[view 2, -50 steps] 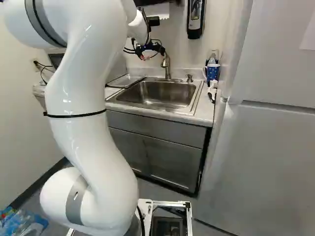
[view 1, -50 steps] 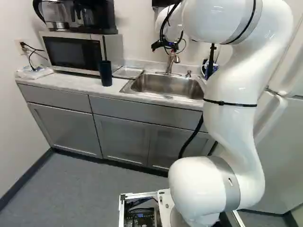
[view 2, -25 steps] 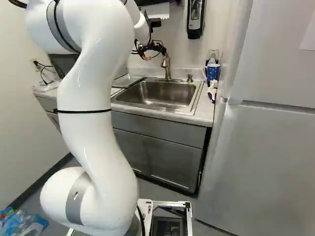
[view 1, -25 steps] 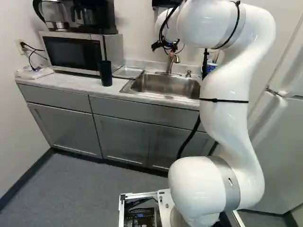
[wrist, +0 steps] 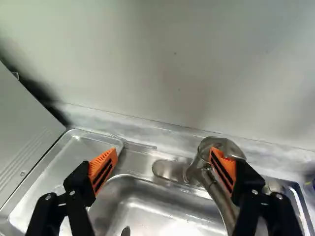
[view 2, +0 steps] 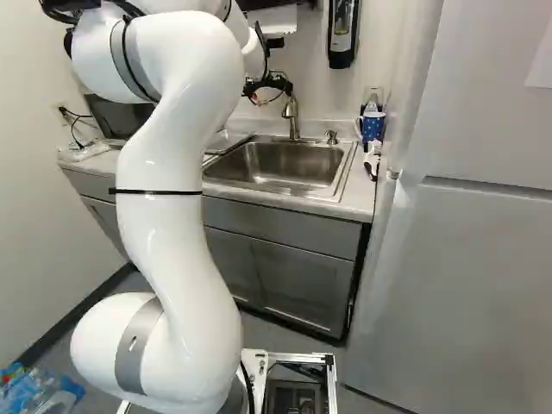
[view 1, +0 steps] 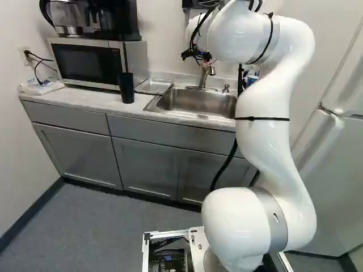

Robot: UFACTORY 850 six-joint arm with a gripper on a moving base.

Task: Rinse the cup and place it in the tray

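Standing on the counter (view 1: 74, 101): a tall dark cup (view 1: 126, 89), in front of the microwave (view 1: 88, 61) and near the metal tray (view 1: 153, 86); a blue mug (view 2: 373, 127) stands by the refrigerator (view 2: 483, 259). Which of the two the task means, I cannot tell.
Gripper (view 2: 272, 91): up by the faucet (view 2: 291, 116), its fingers spread wide apart.
Faucet: in the way — the wrist view has one orange pad (wrist: 224, 167) overlapping its head; whether they touch, I cannot tell. The other finger stands over the region where tray and sink (view 2: 285, 164) meet.
Tray: between the microwave and the sink, on the counter.
Sink edge: a soap pump (view 2: 332, 136) stands beside the faucet.
Microwave top: a glass kettle (view 1: 65, 16) and a black coffee maker (view 1: 115, 20).
Left base view only: the dark cup, the kettle and the coffee maker; in the right base view the arm (view 2: 177, 207) covers much of the microwave.
Right base view only: a wall dispenser (view 2: 342, 30), and blue plastic-wrapped things (view 2: 39, 392) on the floor — low at the left.
Wrist view only: the orange pads clearly, one on each finger.
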